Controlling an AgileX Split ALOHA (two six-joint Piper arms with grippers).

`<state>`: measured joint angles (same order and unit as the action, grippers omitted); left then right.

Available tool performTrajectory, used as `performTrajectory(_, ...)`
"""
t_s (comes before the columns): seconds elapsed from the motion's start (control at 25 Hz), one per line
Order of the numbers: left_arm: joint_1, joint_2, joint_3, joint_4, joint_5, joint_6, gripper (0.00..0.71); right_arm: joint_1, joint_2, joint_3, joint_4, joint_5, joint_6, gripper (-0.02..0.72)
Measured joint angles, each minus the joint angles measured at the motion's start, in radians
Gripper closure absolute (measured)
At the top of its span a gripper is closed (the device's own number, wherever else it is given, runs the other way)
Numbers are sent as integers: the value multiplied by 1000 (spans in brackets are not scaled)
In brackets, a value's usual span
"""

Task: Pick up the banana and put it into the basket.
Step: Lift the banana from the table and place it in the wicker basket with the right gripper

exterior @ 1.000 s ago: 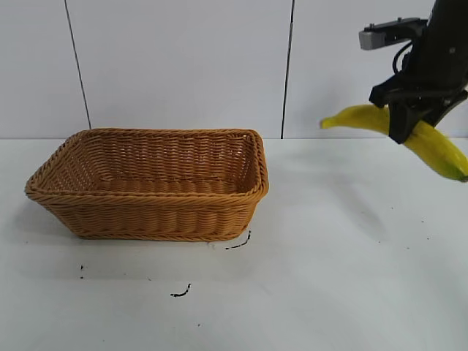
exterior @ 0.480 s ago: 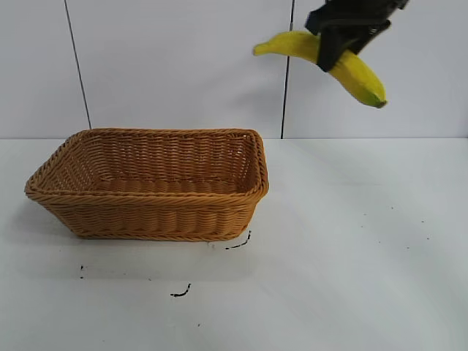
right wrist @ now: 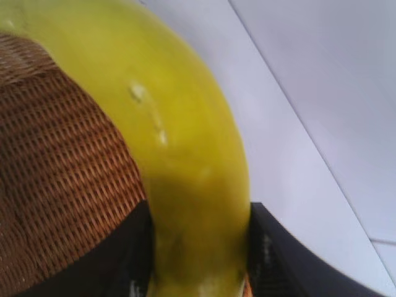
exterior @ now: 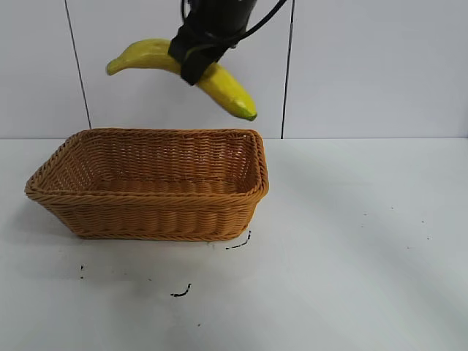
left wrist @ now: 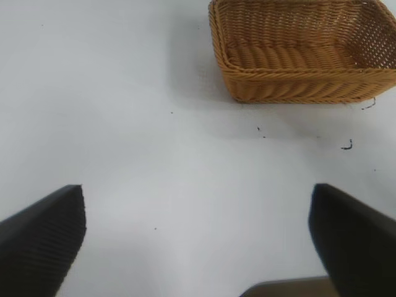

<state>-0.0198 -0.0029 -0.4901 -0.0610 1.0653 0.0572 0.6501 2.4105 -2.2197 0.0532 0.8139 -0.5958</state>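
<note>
Black jaws of the right gripper [exterior: 196,64] are clamped across the middle of the banana [exterior: 150,53], one on each side of the fruit, and they hold it in the air above the basket [exterior: 150,212], over its rear half. Most of the right arm is cut off by the top edge of the exterior view, so only the gripper and a loop of cable show. The grip hides the banana's middle stretch there.

Seen from the right wrist, the banana [right wrist: 185,167] fills much of the picture: smooth yellow skin with a greenish cast, a few small pale scuffs, and a strong curve. Its far end runs out of that picture, and the dark jaws press against it on both sides. Beneath it lies the woven floor of the basket [right wrist: 55,179], a detail the exterior view cannot give, since there the near wall and rim cover part of the inside.

The exterior view alone shows the whole fruit: one end points up and away from the basket's right corner, the other droops toward that corner with a green-tinged tip.

From the left wrist, the left gripper [left wrist: 197,238] shows only as two dark fingers [left wrist: 43,238] set wide apart with nothing between them, hanging over the white counter [left wrist: 154,154], well apart from the basket [left wrist: 297,86]. A few small dark marks dot the counter near the basket's front.
</note>
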Motion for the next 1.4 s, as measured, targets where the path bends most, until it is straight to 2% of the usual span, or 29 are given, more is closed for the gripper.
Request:
performTrajectory(0.44, 0, 0, 0, 0, 0, 0, 15, -2, 70, 0, -3, -54, -2, 385)
performTrajectory(0.64, 0, 0, 0, 0, 0, 0, 15, -2, 70, 0, -3, -55, -2, 374)
performTrajectory(0.72, 0, 0, 0, 0, 0, 0, 15, -2, 70, 0, -3, -55, -2, 269)
performTrajectory(0.8, 0, 0, 0, 0, 0, 0, 15, -2, 70, 0, -3, -56, -2, 113)
performTrajectory(0.84, 0, 0, 0, 0, 0, 0, 15, -2, 70, 0, -3, -56, -2, 71)
performTrajectory(1.0, 0, 0, 0, 0, 0, 0, 15, -2, 65, 0, -3, -50, 9, 19)
performTrajectory(1.04, 0, 0, 0, 0, 0, 0, 15, -2, 62, 0, -3, -40, 30, 15)
performTrajectory(1.12, 0, 0, 0, 0, 0, 0, 15, -3, 50, -3, -3, -5, 113, 14)
performTrajectory(1.4, 0, 0, 0, 0, 0, 0, 15, -36, 29, -158, -19, 226, 420, 14)
